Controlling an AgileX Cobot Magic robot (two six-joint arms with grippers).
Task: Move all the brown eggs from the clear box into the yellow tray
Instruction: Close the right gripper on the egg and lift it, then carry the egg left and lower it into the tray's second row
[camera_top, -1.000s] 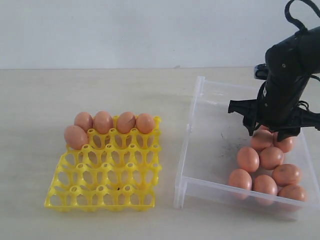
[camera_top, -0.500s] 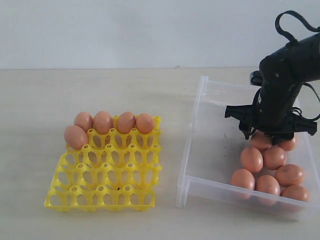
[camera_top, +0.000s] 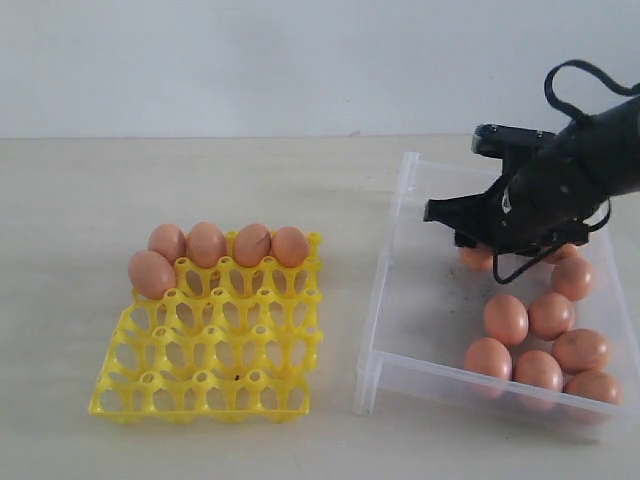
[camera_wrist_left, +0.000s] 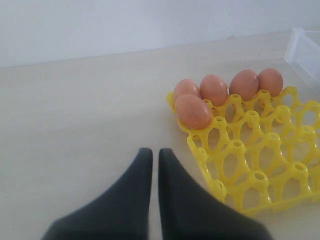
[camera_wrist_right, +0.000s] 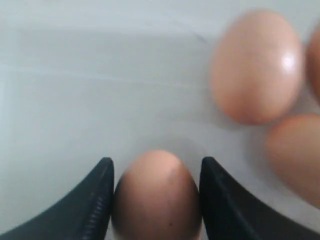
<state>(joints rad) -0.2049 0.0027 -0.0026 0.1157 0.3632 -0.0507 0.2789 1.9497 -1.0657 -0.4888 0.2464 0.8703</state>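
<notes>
Right gripper (camera_wrist_right: 156, 165): jaws clasped on one egg (camera_wrist_right: 155, 200) low inside the box (camera_top: 380, 290), with a pad against each flank. Advice: squeeze gently, lift straight clear of the wall, carry level to a free cup.

Left gripper (camera_wrist_left: 155, 152): clenched and empty, beside the tray (camera_top: 215, 360).

Tray: five eggs (camera_top: 228, 244) — four in the back row, one in the next.

Box: eight loose eggs (camera_top: 506, 318) countable — clustered toward its right end.

The right gripper (camera_wrist_right: 156, 162) has swung left and tilted over inside the clear box (camera_top: 385, 300), closing around one brown egg (camera_wrist_right: 156, 195) now left of the other brown eggs (camera_top: 550, 314), and the box's near-left corner has nudged right.
</notes>
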